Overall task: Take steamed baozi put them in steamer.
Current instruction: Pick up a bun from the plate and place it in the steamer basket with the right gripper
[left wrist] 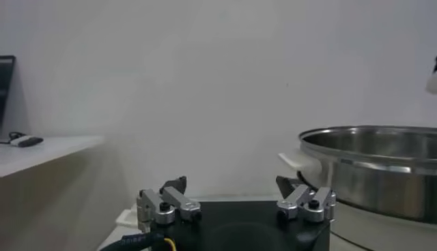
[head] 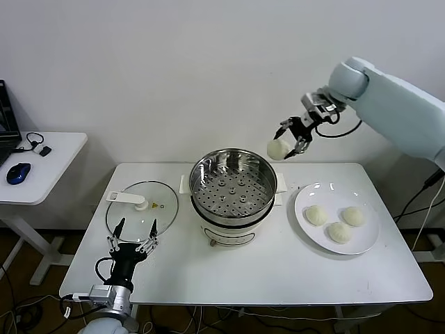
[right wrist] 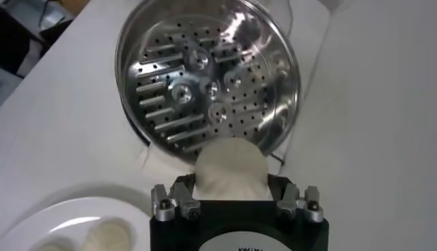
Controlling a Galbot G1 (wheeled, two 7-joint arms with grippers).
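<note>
Round cream-white dough baozi (head: pixel 279 149) clamped in my right gripper (head: pixel 291 142), raised just beside round shiny steel steamer (head: pixel 233 182) rim. Early release risks rim bounce onto table. Left gripper (head: pixel 133 239) spread, idle near steamer.

**Steamer mid-tabletop, lid left, plate right**

The steamer (head: pixel 233 189) sits centre on the tabletop (head: pixel 278 271). The glass lid (head: pixel 141 211) lies left; the plate (head: pixel 336 217) right carries three baozi (head: pixel 338 232). A fourth baozi (head: pixel 279 149) hangs above the steamer's right rear.
</note>
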